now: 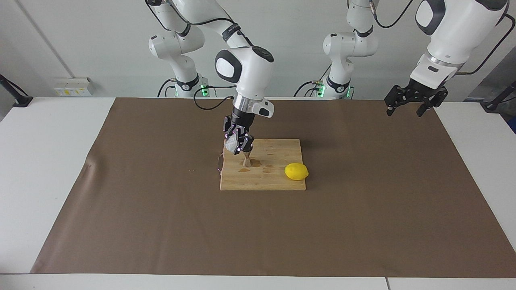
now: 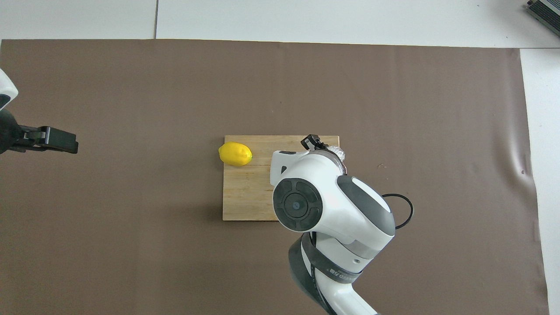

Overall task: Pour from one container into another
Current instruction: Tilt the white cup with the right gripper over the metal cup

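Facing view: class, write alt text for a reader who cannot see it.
The right claw holds a small clear glass tilted over a steel jigger standing on a wooden cutting board. A lemon lies on the board, toward the left arm's end. The left claw waits open above the brown mat.

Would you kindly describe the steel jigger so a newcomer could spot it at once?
Find the wooden cutting board in the middle of the brown mat. The jigger stands upright on it, toward the right arm's end, just under the tilted glass. Unlike the round yellow lemon, it is slim, shiny and hourglass-shaped.
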Robot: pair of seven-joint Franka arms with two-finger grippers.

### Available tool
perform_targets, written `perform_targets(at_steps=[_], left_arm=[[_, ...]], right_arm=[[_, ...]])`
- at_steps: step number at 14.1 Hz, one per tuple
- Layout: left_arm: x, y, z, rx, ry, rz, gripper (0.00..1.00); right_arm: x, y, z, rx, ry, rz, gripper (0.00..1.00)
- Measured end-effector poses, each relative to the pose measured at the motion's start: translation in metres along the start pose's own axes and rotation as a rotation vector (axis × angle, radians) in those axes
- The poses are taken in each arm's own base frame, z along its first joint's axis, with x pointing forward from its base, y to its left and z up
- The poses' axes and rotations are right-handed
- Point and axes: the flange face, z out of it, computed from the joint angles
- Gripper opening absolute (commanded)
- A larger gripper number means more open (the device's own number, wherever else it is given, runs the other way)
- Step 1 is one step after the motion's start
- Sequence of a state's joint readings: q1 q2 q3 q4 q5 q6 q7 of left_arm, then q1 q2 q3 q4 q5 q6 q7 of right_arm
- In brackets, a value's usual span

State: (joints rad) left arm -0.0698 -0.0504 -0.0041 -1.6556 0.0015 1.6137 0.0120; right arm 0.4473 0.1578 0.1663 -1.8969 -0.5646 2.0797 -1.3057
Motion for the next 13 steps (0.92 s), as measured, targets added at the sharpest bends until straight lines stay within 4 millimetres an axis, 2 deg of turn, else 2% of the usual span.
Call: perform_targets(at_steps=[7,10,13], left_arm=[[0.000,-0.003,0.000,0.000,-0.002,-0.019,1.00],[0.000,-0.002,0.000,0.000,-0.002,-0.058,1.00],[0.000,-0.005,0.000,0.000,-0.002,-0.073,1.00]], right_arm=[[0.005,-0.001,0.001,0.010,-0.043,-0.028,0.00],[0.015,0.000,-0.003,0.004,-0.060,-0.036,0.00],[0.023,0.000,0.002,0.010,-0.093,-0.032,0.00]])
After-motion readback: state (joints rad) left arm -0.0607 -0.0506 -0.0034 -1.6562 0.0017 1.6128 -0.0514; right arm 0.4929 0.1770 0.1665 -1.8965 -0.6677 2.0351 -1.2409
